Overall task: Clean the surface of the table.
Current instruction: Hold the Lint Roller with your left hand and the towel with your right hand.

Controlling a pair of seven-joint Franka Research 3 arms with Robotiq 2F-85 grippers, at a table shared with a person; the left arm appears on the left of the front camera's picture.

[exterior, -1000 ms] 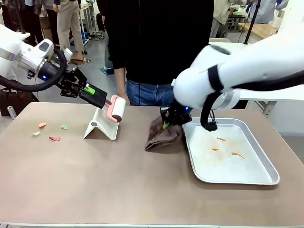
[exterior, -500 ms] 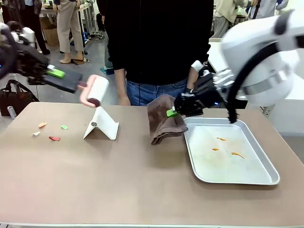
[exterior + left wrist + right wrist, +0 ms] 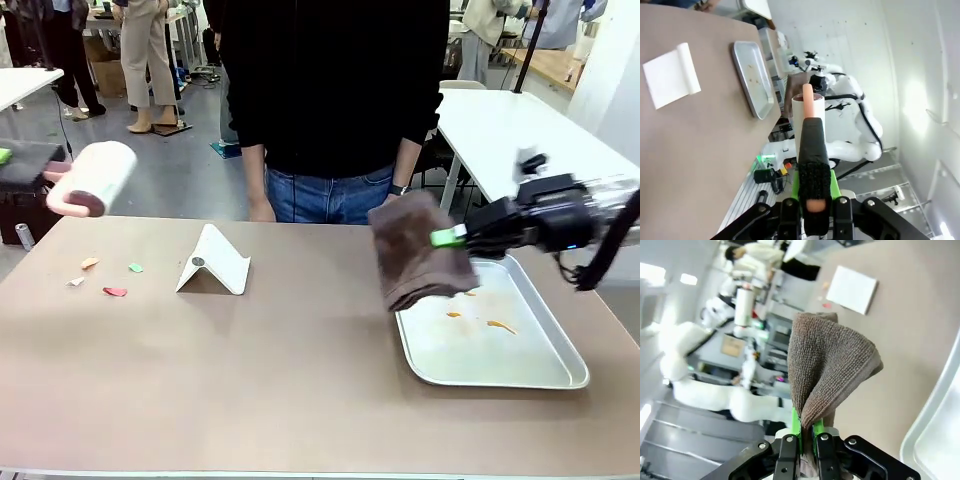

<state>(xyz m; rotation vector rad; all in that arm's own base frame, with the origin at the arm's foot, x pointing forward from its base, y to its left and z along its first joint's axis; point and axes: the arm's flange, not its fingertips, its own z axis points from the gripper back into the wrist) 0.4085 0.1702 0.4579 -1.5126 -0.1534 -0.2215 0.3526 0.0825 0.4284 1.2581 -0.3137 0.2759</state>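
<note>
1. The table [image 3: 300, 370] runs across the front view, its taupe-brown top bare in the middle; a person [image 3: 335, 90] in a black top and jeans stands at its far edge.
2. The left gripper [image 3: 813, 194] is clamped on the black handle of a lint roller [image 3: 95, 175]; in the wrist view the green pads press both sides of the handle, and the white roll points away from the fingers.
3. In the front view the roller hangs at the far left, raised above the table's left end and clear of the top.
4. The right gripper [image 3: 452, 238] is pinched tight on a brown cloth [image 3: 420, 250]; the cloth droops from the pads in a loose fold.
5. The cloth hangs over the left rim of a metal tray [image 3: 480, 355]; we cannot tell whether its lower edge touches the rim.
6. The tray lies on the right part of the table, with a few orange smears [image 3: 490, 323] inside it.
7. A white folded stand [image 3: 215, 265] sits left of centre, near the far edge.
8. Left of the stand lie an orange scrap [image 3: 90, 263], a green scrap [image 3: 135, 268], a white scrap [image 3: 76, 282] and a red scrap [image 3: 115, 292], close together on the tabletop.
</note>
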